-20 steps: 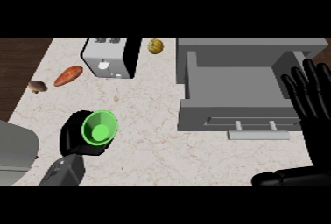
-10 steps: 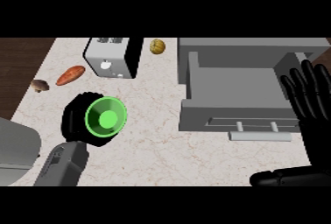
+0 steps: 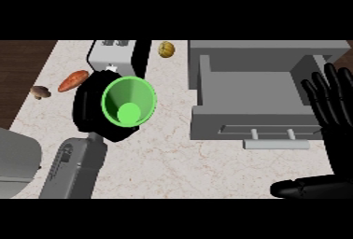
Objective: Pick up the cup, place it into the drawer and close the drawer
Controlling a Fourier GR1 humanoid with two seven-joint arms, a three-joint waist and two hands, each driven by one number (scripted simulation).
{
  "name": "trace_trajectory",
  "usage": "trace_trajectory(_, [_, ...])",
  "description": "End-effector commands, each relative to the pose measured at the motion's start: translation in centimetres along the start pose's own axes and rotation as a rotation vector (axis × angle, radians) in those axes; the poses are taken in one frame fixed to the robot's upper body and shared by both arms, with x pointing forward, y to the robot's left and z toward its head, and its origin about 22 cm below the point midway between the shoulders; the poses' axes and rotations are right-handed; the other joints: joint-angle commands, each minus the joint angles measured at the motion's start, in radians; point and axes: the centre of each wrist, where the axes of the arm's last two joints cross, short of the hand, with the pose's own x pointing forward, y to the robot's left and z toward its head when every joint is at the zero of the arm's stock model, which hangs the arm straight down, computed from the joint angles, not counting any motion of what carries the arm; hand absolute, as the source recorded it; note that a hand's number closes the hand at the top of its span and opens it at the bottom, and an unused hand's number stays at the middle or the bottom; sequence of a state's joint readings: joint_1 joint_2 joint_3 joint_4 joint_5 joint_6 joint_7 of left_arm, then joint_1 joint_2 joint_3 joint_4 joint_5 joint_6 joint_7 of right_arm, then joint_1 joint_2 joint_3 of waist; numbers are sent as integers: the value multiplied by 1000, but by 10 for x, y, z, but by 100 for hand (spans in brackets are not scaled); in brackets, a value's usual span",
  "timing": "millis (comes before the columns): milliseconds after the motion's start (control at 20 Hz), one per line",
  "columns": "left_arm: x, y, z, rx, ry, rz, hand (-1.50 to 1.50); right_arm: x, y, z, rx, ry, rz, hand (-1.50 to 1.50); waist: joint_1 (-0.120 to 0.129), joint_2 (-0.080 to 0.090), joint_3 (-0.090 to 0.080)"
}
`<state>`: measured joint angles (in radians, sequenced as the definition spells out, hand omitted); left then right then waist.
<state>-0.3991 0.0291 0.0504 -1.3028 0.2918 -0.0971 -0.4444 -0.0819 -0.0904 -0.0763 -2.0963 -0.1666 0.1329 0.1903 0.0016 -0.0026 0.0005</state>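
Note:
A bright green cup [image 3: 129,101] faces me with its mouth toward the camera, lifted over the counter to the left of the drawer. My left hand [image 3: 89,109] is curled round it from behind and mostly hidden by it. The grey drawer [image 3: 207,122] stands pulled out at the right, its inside bare, with a pale handle [image 3: 276,144] on its front. My right hand [image 3: 334,105] rests open at the right edge, fingers up, beside the drawer.
A toaster [image 3: 110,57] stands at the back, partly behind the cup. A carrot [image 3: 73,80] and a mushroom [image 3: 40,92] lie at the left, a potato [image 3: 166,49] at the back. A grey object [image 3: 15,156] fills the lower left corner.
My left hand has carried the cup up and to the right, toward the drawer, so the cup looks larger. The right hand has stayed still.

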Motion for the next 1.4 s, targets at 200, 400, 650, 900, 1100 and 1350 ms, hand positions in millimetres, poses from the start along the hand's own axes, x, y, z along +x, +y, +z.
trace_trajectory(200, [54,-65,-78,-34,-17,-17,150,-6,-6,-1,-7,-9,10,-150,-8,2,0])
trace_trajectory(400, [57,-84,-87,-60,-9,-71,150,-1,4,2,-4,-27,6,-150,-7,1,0])
trace_trajectory(650, [63,-106,-121,-61,7,-100,150,2,-5,5,11,-6,13,-150,-12,2,0])
trace_trajectory(900, [39,-131,-132,-87,42,-136,150,-1,-2,-2,19,12,21,-150,-19,5,0])
trace_trajectory(1100, [40,-146,-142,-119,78,-160,150,-11,-4,-12,3,8,18,-150,-16,6,0])
trace_trajectory(1350, [19,-153,-154,-69,100,-189,150,-2,0,2,17,5,14,-150,-32,8,0])
